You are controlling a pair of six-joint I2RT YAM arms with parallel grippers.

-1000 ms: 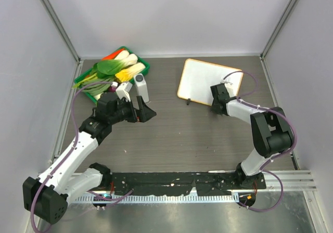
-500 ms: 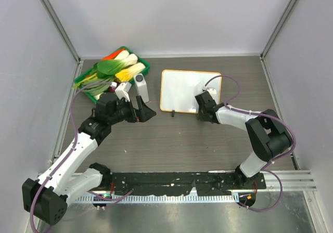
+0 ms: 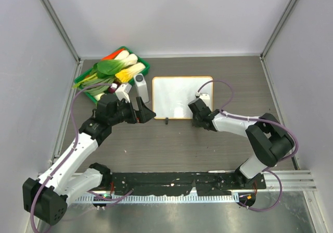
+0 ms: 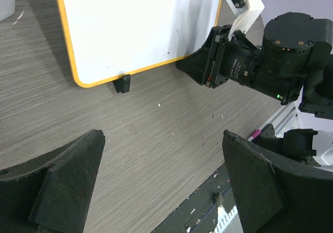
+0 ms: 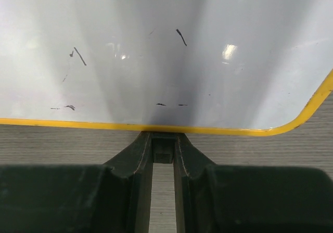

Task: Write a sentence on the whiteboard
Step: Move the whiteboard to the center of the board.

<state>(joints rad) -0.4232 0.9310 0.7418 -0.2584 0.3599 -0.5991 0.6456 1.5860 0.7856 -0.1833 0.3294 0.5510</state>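
Observation:
The whiteboard (image 3: 181,96) lies flat mid-table, white with an orange frame. It bears only a few tiny dark marks; no pink sentence shows on it. My right gripper (image 3: 196,116) is shut on the right black clip foot (image 5: 164,149) at the board's near edge (image 5: 156,125), with a finger (image 5: 136,163) on each side of it. The other clip foot (image 3: 166,121) is free. My left gripper (image 3: 148,112) is open and empty, just left of the board, above bare table (image 4: 164,181). The board also shows in the left wrist view (image 4: 135,25).
A green tray (image 3: 143,64) of toy vegetables stands at the back left. A small white-and-grey block (image 3: 141,87) stands between the tray and the board. A pink-tipped thing (image 4: 254,134) lies by the black rail at the table's front edge.
My right gripper has dragged the whiteboard left by its clip foot and turned it square to the table. The left arm has hardly moved.

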